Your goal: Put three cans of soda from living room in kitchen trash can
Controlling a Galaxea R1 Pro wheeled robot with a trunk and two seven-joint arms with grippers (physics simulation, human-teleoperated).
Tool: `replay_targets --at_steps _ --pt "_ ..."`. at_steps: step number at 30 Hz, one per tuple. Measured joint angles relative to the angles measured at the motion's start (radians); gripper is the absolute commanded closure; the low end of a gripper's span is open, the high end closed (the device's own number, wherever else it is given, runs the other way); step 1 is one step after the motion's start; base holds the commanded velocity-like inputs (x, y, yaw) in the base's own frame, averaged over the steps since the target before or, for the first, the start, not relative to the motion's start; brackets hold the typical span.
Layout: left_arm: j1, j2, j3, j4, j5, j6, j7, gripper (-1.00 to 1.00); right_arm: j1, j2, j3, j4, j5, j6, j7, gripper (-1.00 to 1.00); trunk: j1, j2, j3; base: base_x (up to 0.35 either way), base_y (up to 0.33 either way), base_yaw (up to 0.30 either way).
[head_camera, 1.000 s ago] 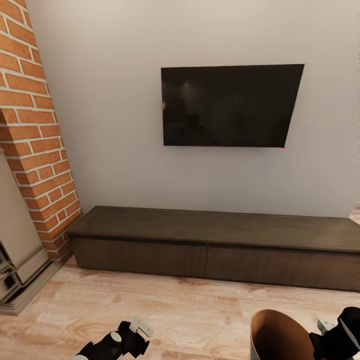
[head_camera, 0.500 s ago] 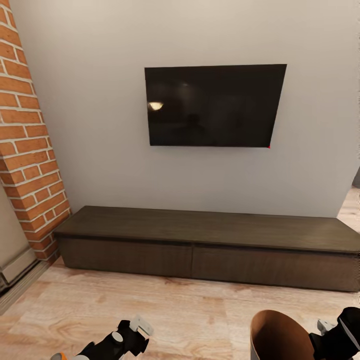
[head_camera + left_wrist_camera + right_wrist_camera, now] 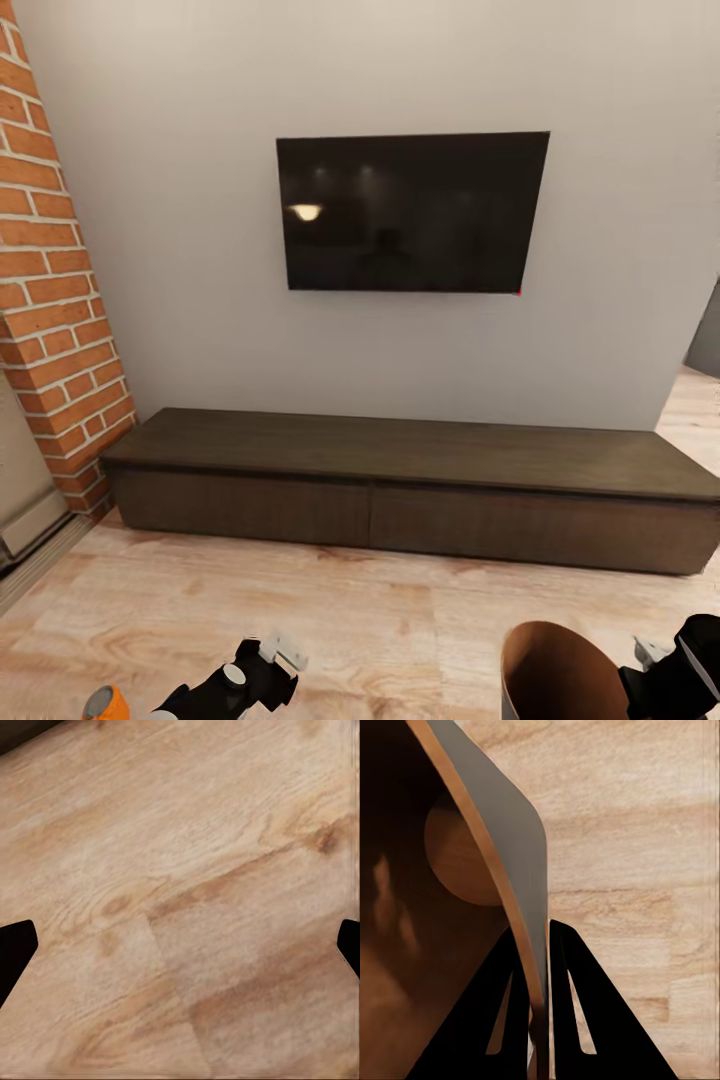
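**Bin pinched by its rim, one can in sight**

The right gripper (image 3: 540,1020) is closed on the rim of the bin (image 3: 502,847), one finger inside the brown wall and one outside the pale wall, with the wall sandwiched between them. In the head view the bin (image 3: 560,670) hangs at the lower right, beside the right arm and over the wood floor (image 3: 400,620). It looks like a thin, stiff, light shell, so a rim pinch seems enough to carry it, though it may swing or tip about that single hold. No can is visible in the part of its inside that shows.

The left gripper (image 3: 180,945) is spread wide and holds nothing; its two dark fingertips sit at opposite edges of the wrist view with bare floor between them.

One orange can (image 3: 104,703) with a grey top stands on the floor at the lower left, near the left arm. It is probably light, rigid and smooth-sided, so best taken across the middle of its body.

Count: one bin, one can visible of three, one long low cabinet (image 3: 400,480), one TV (image 3: 410,212), one brick fireplace (image 3: 50,300).
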Motion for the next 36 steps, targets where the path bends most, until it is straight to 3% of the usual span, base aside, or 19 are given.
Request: replay_targets --at_steps 11,19,36 --pt "0.000 0.000 -0.001 0.000 0.000 -0.001 0.000 -1.00 0.000 0.001 0.000 0.000 -0.005 0.002 0.000 1.00 0.000 0.000 0.000 -0.298 -0.149 0.000" --pt "0.000 0.000 0.001 -0.002 0.001 -0.001 0.000 -1.00 0.000 0.002 -0.002 0.000 -0.010 0.003 0.001 1.00 0.000 0.000 0.000 -0.074 -0.041 0.000" --pt "0.000 0.002 0.000 -0.005 0.003 -0.001 0.000 -1.00 0.000 0.002 0.000 -0.001 -0.005 0.003 0.000 1.00 0.000 0.000 0.000 -0.150 0.097 0.000"
